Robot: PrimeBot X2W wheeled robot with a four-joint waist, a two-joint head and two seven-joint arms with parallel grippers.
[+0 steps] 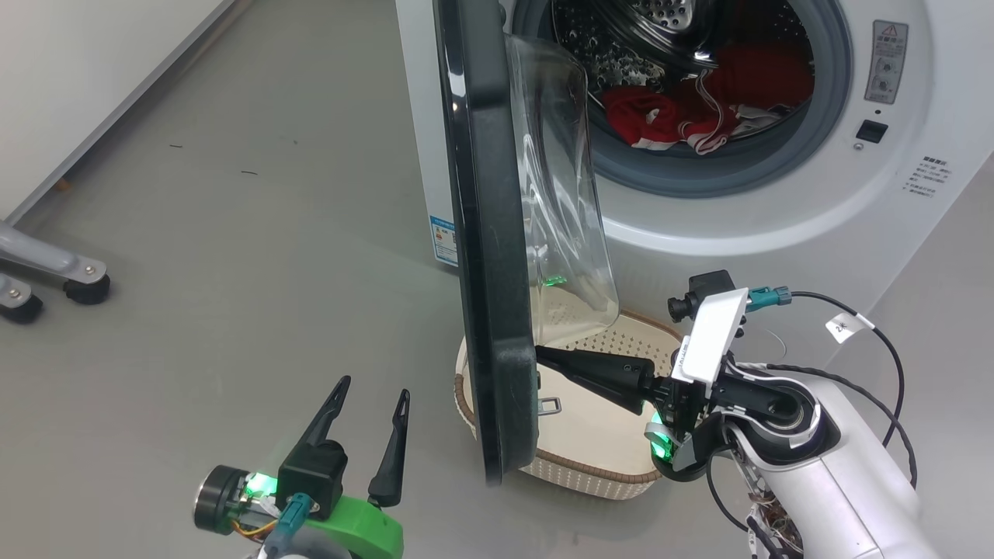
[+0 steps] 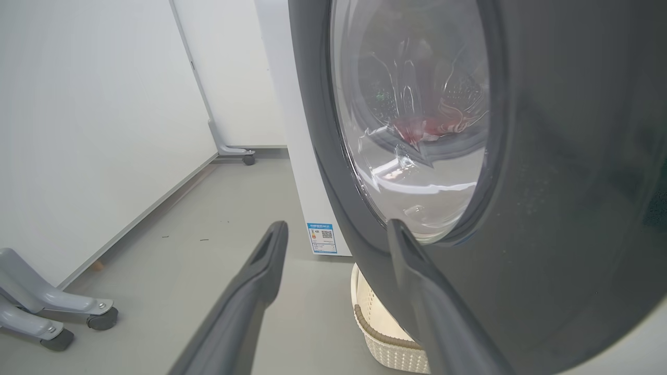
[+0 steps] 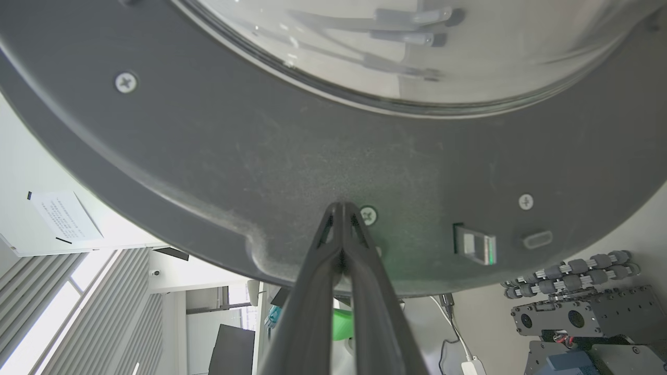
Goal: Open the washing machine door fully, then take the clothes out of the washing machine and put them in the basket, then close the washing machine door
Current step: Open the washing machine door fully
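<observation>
While my closed right gripper (image 1: 541, 357) presses the glossy black round door (image 1: 485, 233), its bare tips could skid off. My left gripper (image 1: 373, 386) gapes empty; red clothes (image 1: 660, 116) lie in the steel drum (image 1: 621, 46).

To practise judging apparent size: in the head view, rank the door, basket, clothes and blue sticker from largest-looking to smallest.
1. door
2. basket, though it is nearer the camera and partly hidden behind the door, so its lead over the clothes is unsure
3. clothes, farther off in the drum
4. blue sticker
</observation>
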